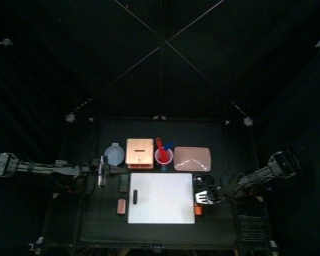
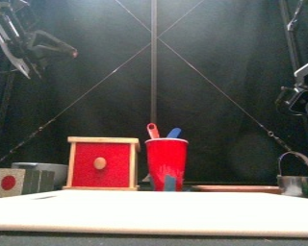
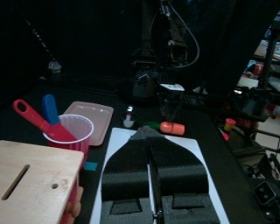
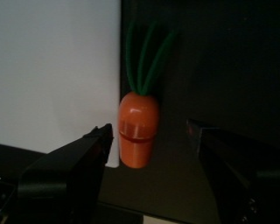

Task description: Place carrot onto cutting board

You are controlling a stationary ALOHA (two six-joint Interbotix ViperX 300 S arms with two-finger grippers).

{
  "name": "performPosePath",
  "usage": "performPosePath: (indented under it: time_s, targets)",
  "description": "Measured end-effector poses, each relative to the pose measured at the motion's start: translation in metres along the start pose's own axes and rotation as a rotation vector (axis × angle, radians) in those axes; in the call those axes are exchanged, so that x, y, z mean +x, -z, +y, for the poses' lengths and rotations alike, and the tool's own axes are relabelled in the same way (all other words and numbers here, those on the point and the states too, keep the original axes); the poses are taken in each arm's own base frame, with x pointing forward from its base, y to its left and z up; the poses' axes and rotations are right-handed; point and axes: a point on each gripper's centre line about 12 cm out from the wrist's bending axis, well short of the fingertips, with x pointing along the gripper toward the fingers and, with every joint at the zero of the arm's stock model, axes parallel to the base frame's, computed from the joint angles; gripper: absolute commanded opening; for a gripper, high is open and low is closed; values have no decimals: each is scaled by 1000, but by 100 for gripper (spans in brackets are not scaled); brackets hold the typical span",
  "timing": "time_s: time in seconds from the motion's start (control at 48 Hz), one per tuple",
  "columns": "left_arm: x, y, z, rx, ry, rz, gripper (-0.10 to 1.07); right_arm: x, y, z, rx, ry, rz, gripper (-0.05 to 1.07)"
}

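Observation:
The carrot (image 4: 139, 131), orange with green leaves, lies on the black table just beside the edge of the white cutting board (image 4: 49, 70). My right gripper (image 4: 154, 149) is open, one jaw on each side of the carrot and neither touching it. From above, the carrot (image 1: 202, 203) sits at the right edge of the cutting board (image 1: 160, 198), under the right gripper (image 1: 208, 194). My left gripper (image 3: 154, 162) is shut with nothing in it, held over the table to the left of the cutting board (image 3: 189, 153). The left wrist view shows the carrot (image 3: 171, 128) past the board's far edge.
Behind the board stand a copper-brown box (image 1: 140, 153), a red cup (image 1: 162, 155) with utensils and a pinkish-tan square (image 1: 192, 157). A stubby orange-red piece (image 1: 121, 206) lies left of the board. A metal cup (image 2: 295, 179) stands at the right.

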Motion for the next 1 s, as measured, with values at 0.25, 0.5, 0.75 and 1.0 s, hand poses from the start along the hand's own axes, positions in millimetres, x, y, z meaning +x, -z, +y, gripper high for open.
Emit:
performPosePath:
  time_s: [0.25,0.5,0.75,1.0]
  targets:
    - [0,1,0,-1,0,2,7,21,10,8,-6,53,-21,96]
    - [-2,6,1,-2,-1,14,7,36,16,18,-11,90,-27,75]
    - [-2,8,2,0,-6,21,7,39,20,27,-15,85,-24,64]
    - [-2,7,3,0,-10,17,7,18,19,68,-48,-28,-45,64]
